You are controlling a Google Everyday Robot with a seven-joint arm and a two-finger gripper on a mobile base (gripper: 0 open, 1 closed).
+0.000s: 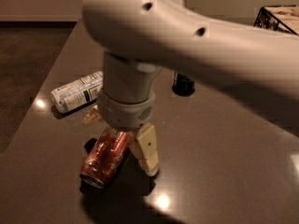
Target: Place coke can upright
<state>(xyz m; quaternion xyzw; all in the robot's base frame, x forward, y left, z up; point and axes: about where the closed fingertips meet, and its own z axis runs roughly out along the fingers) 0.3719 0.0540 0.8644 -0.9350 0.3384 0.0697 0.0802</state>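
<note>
The coke can [102, 158] lies on its side on the dark table, its silver end towards the front edge. My gripper [120, 143] hangs down from the big white arm right over the can's far end. One tan finger [147, 148] stands to the right of the can and the other finger [91, 116] shows to its left. The jaws are open and straddle the can's far end. The can rests on the table. The wrist hides the can's far end.
A clear bottle with a white label [77, 92] lies on its side at the back left. A dark can [183, 84] stands behind the arm. A wire basket [278, 14] is at the far right. The table's left edge [32, 101] runs close by.
</note>
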